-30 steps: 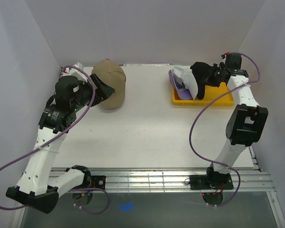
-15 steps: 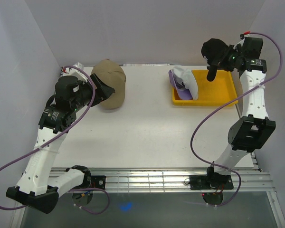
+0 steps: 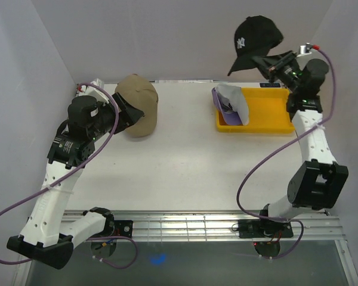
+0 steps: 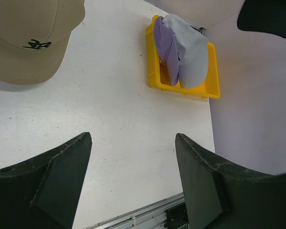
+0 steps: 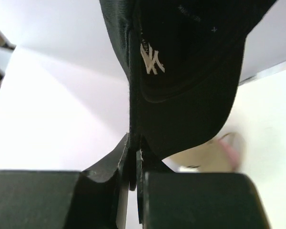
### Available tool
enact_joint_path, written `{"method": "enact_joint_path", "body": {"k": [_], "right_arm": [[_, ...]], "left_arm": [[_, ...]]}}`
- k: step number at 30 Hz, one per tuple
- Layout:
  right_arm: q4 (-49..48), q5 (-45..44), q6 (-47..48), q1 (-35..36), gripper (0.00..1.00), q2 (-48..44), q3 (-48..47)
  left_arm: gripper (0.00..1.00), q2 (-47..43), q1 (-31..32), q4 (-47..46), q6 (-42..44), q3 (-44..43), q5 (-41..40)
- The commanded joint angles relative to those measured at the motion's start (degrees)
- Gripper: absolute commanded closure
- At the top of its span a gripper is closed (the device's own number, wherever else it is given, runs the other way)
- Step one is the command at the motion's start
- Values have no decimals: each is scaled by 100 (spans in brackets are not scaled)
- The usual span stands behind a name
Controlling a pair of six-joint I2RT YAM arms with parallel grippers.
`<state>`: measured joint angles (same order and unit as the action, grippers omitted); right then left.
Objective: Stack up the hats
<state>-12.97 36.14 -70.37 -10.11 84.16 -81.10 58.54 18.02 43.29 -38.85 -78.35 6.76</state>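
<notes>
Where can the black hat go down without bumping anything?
The black hat has a big bare patch: the middle of the table, between the tan hat and the yellow bin, down to the near edge. The bin's right half is bare too. Crowded: the bin's left end, where the white hat and purple hat lean together.

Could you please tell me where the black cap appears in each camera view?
Top view: the black cap is at upper right, held up by the right claw, above the yellow tray.
Left wrist: the cap is the dark shape in the top right corner, beyond the tray.
Right wrist: it fills the upper middle, pinched in the claw.
Shared landmark: the tray, top and left wrist only.
</notes>
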Motion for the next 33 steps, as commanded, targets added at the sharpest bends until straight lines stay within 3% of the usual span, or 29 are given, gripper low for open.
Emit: {"method": "enact_joint_path", "body": {"k": [1, 12, 20, 27, 33], "right_arm": [[-2388, 343, -1851, 1243, 92, 573, -326], [-3623, -388, -3201, 2671, 92, 2050, -1487], [-3993, -722, -3668, 3199, 92, 2737, -1988], [-4565, -784, -4292, 3612, 92, 3668, -2664], [-4872, -828, -4450, 3744, 92, 3809, -2516]], "left_arm": [[19, -133, 17, -75, -17, 21, 88], [19, -168, 26, 39, 0, -181, -26], [6, 104, 26, -285, -149, -453, 9], [3, 534, 17, -409, -184, -998, -298], [2, 754, 9, -742, -324, -1165, -826]]}}
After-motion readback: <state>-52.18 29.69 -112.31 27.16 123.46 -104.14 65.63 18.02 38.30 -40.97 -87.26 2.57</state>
